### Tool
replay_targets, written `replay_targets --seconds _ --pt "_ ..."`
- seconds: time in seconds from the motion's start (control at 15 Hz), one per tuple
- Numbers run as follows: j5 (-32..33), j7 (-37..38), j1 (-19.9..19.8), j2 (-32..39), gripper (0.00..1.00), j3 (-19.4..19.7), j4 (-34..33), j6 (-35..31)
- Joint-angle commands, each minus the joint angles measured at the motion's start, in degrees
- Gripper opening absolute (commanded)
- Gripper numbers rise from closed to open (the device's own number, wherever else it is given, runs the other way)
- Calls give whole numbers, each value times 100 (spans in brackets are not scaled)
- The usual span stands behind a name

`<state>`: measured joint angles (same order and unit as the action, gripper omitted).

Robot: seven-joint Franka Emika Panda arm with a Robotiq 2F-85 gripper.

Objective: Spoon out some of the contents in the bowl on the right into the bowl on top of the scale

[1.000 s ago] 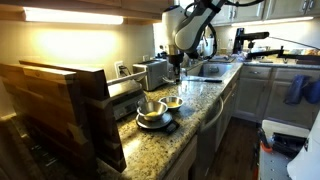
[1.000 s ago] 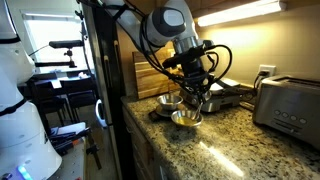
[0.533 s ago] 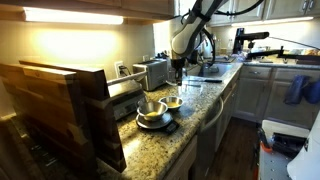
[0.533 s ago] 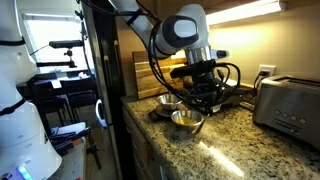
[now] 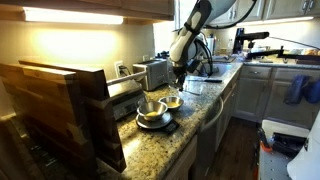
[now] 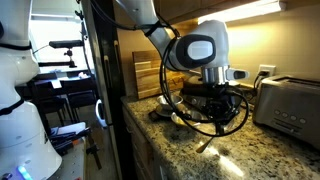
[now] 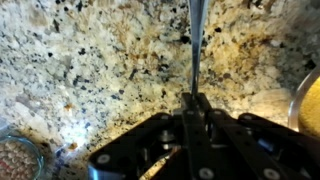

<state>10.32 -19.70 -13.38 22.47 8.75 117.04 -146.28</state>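
The spoon [image 7: 195, 50] shows in the wrist view as a thin, straight metal handle with a dull grey shine, running up from the fingers and out of the top edge, so its scoop end is out of sight. It hangs over bare speckled granite counter [image 7: 90, 60], tan and cream with black flecks, glossy under the lamp. In an exterior view a round metal bowl [image 5: 150, 110] sits on a flat dark scale [image 5: 163, 125], and a second metal bowl [image 5: 173, 102] stands just beside it, nearer the arm. The curved steel rim at the right edge of the wrist view, with something yellowish inside, is likely one of these; I cannot tell which. A small glass dish [image 7: 14, 160] of pinkish-brown grains sits at the lower left. The gripper [image 7: 196, 100], black and angular, has its jaws drawn narrow and pinched tight on the handle's lower end, well clear of both bowls, with a boxy steel toaster [image 6: 290, 100] beyond
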Motion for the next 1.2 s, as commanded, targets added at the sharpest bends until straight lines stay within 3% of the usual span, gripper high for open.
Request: replay_targets --seconds 0.0,0.53,1.13 --pt "-283 232 -98 385 3 -45 -307 -74" --pt "-401 1101 54 660 3 37 -545 84" --pt "-473 911 26 534 3 -197 -351 80"
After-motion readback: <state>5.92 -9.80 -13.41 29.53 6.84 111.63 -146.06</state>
